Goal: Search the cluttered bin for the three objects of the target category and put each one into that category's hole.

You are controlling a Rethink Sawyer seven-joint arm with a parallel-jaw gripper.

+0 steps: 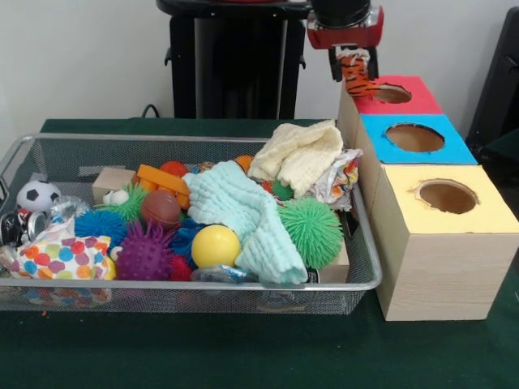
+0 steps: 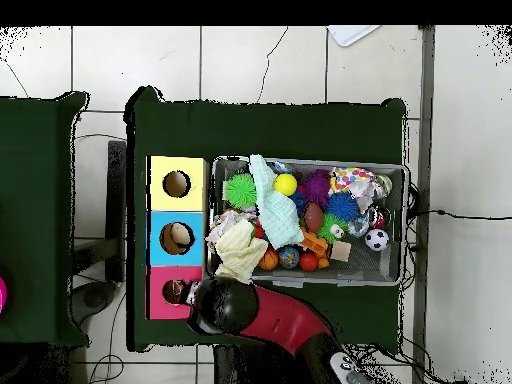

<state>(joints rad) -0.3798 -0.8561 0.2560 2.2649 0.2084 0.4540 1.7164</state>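
My gripper [image 1: 354, 63] hangs at the top right of the front view, shut on an orange and black striped tiger toy [image 1: 357, 79]. The toy hangs just left of the red-ringed hole [image 1: 392, 94], over the near left edge of its wooden box. In the overhead view the arm's head [image 2: 220, 305] hides the gripper beside the red hole [image 2: 176, 291]. The wire mesh bin [image 1: 162, 139] sits left of the boxes, full of toys and cloths; it also shows in the overhead view [image 2: 403, 220].
A blue-ringed hole [image 1: 414, 138] and a yellow-ringed hole [image 1: 447, 196] sit nearer the camera in the same row. The bin holds a pale yellow cloth [image 1: 300, 154], a mint cloth [image 1: 243, 207], a green spiky ball [image 1: 311, 231], a yellow ball [image 1: 216, 245] and a soccer ball [image 1: 37, 194].
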